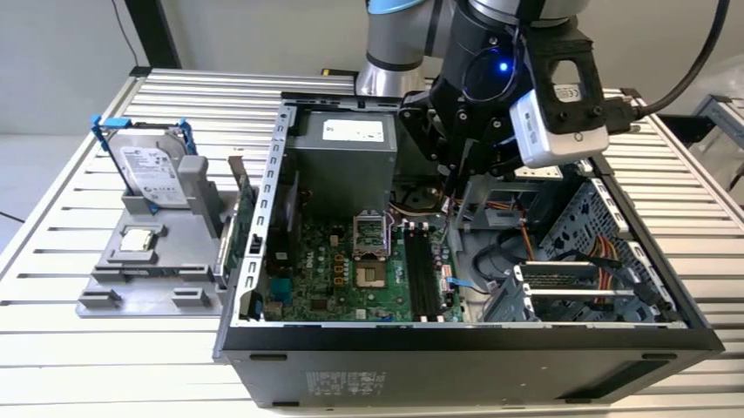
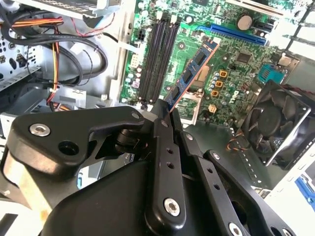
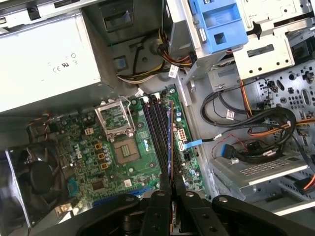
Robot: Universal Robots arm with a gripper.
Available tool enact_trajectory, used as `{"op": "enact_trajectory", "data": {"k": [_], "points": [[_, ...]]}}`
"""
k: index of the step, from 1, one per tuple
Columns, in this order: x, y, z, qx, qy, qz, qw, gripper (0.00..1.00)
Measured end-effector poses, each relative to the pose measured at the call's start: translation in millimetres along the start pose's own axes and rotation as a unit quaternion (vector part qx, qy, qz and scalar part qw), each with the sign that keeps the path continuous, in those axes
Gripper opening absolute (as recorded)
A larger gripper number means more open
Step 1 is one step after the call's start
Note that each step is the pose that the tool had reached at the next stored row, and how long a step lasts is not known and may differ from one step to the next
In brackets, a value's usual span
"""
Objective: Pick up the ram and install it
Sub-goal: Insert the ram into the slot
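Right now the ram (image 2: 193, 69) is hanging from the gripper (image 2: 165, 107), which is clamping hard on one end of it w/ both flat faces pinched. The rest of the stick is poking out free toward the board.

In the first wrist view it's showing edge-on, lining up along the black mem slots (image 3: 155, 130) on the motherboard (image 3: 83, 147), just beside the CPU socket (image 3: 124, 150). Can't tell if the edge is touching a slot yet.

Handling, my read: it's light, thin and stiff, but fragile. It's prob unhappy w/ twisting or side load, and the chips and contact edge are worth keeping off. An end grip on the faces looks sensible, tho the long free length is giving it leverage to tilt.

Further out, the fan (image 2: 278, 118) is sitting by the board inside the open PC case (image 1: 465, 344). The hard drive (image 1: 152, 165) is standing well apart, outside on the exterior view's left.
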State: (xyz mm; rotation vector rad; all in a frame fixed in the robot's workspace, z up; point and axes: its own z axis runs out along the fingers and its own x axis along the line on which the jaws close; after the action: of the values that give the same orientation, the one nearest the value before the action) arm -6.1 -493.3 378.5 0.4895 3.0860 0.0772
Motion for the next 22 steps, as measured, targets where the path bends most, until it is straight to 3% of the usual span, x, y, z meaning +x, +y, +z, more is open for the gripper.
{"op": "enact_trajectory", "data": {"k": [22], "points": [[0.3, 1.0, 0.3, 0.0006, 0.0003, -0.01, 0.9999, 0.0]]}}
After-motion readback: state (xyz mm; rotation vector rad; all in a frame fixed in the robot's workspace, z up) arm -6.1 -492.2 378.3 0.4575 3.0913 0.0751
